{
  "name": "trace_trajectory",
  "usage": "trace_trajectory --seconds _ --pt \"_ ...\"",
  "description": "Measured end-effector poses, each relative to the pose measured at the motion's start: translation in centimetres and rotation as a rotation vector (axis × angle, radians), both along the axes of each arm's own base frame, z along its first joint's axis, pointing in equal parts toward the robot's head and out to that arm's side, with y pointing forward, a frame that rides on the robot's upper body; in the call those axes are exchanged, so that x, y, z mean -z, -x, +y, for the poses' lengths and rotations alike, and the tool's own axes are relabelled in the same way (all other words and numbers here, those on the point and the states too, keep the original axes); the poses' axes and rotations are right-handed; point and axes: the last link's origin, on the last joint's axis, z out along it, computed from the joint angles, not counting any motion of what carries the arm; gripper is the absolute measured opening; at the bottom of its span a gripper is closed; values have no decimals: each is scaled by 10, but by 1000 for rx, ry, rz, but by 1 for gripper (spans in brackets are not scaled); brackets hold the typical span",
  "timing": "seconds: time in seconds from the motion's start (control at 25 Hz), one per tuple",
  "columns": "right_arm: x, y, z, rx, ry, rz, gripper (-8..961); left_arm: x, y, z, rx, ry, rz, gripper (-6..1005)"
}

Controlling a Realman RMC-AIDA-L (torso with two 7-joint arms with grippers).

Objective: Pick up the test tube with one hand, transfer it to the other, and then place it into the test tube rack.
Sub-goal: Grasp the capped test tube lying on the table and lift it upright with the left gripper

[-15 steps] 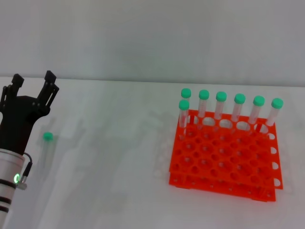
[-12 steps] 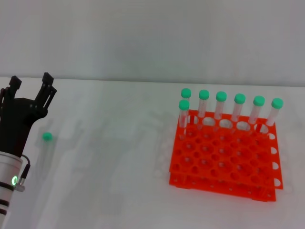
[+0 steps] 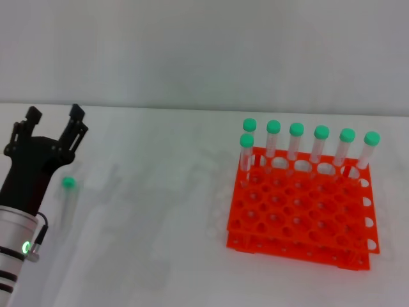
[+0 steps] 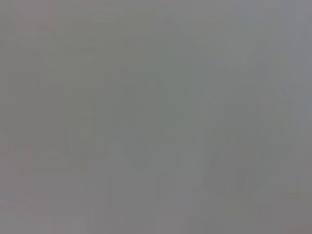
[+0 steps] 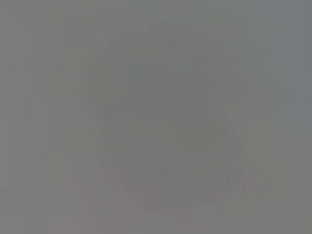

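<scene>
1. The left gripper, at the left edge of the frame, has its fingers spread wide with nothing between them, seemingly readied for a grasp.
2. Just right of its body lies the test tube, flat on the white table, green cap toward the top of the frame.
3. At centre right, well apart, the orange test tube rack carries seven capped tubes along its far side; nearer holes are free.
4. The right gripper is out of view.
</scene>
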Motion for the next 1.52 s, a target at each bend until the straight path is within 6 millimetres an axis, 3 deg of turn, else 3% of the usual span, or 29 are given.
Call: trace_trajectory --seconds 0.16,0.36,0.6,0.8,1.12,1.52 --pt "-1 -1 0 7 -3 -6 695 1 -2 1 38 50 -30 862" --pt "-3 -2 0 13 -15 -7 695 -14 7 4 83 167 -134 859" --pt "-6 0 3 5 -26 -16 695 -46 22 20 68 367 -291 854" --pt "-8 0 10 14 -21 -26 695 -77 28 39 -54 543 -320 851" --pt "-12 2 20 14 -21 -37 695 -113 21 66 -286 754 -405 845" --pt "-14 2 24 27 -24 -64 696 -139 -8 88 -477 967 -340 838"
